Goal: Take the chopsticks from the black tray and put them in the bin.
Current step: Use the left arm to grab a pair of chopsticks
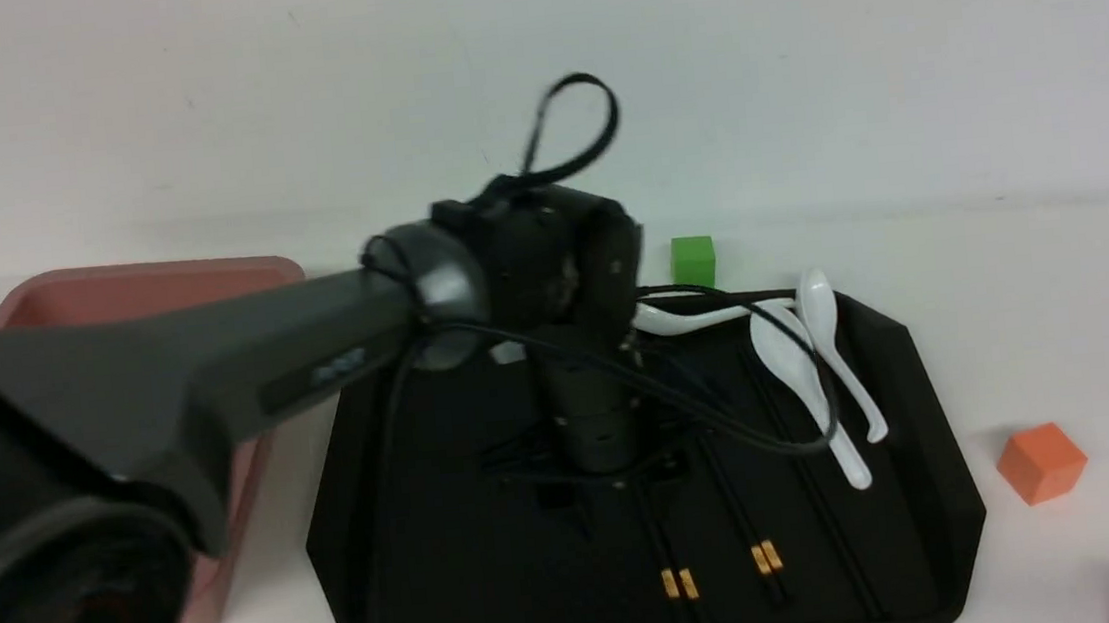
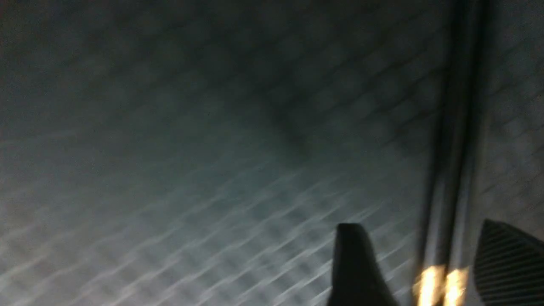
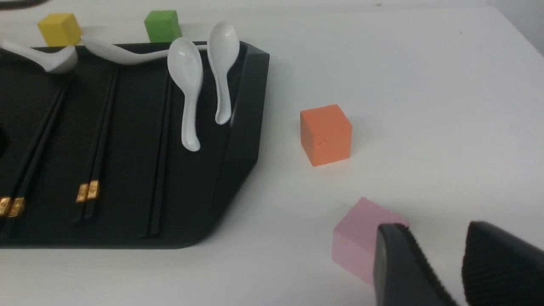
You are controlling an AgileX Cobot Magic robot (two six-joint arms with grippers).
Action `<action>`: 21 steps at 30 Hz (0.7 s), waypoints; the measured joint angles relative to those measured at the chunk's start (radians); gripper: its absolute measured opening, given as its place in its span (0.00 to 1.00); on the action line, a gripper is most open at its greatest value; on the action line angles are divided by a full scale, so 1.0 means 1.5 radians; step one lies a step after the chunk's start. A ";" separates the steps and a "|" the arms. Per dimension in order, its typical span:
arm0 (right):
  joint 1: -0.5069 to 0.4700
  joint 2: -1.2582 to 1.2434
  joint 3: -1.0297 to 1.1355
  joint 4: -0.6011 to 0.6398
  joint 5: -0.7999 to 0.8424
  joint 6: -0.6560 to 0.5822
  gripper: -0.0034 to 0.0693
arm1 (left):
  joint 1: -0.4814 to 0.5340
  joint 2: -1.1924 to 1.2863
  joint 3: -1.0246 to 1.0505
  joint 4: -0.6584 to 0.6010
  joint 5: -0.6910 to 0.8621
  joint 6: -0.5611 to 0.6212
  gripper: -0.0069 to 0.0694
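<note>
Chopsticks point(image 1: 765, 559): lie in three pairs, side by side, on the floor of the black tray point(image 1: 941, 478). Run from far rim to near rim, with gold bands showing on two pairs at the near end.

Bin point(image 1: 140, 279): stands on the bench point(image 1: 1066, 307) just left of the tray, largely hidden behind the left arm point(image 1: 218, 371).

Left claw point(image 2: 418, 255): hangs low over the middle of the tray, fingers parted. Straddles the leftmost pair point(image 2: 452, 127) beside its gold bands and grips nothing. Wrist picture too blurred to tell whether the tips touch the tray floor. In the front view the wrist covers the far part of that pair, and its black cable point(image 1: 724, 417) droops across the other two pairs.

White spoons point(image 1: 801, 370): two lie along the tray's right side, just beside the rightmost pair, bowls toward the far rim. Two more rest along the far rim.

Right claw point(image 3: 442, 255): hovers off the tray over the bench at the near right, fingers narrowly parted and empty, short of a pink cube point(image 3: 361, 238).

Orange cube point(image 1: 1039, 462): sits on the bench right of the tray, apart from it. Green cube point(image 1: 693, 259) and yellow cube point(image 3: 59, 29): stand just beyond the far rim.
</note>
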 joint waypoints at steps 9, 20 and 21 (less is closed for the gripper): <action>0.000 0.000 0.000 0.000 0.000 0.000 0.38 | -0.008 0.052 -0.057 0.000 -0.022 -0.026 0.66; 0.000 0.000 0.000 0.000 0.000 0.000 0.38 | -0.008 0.076 -0.061 0.000 -0.028 -0.028 0.48; 0.000 0.000 0.000 0.000 0.000 0.000 0.38 | -0.008 0.076 -0.061 0.000 -0.028 -0.028 0.41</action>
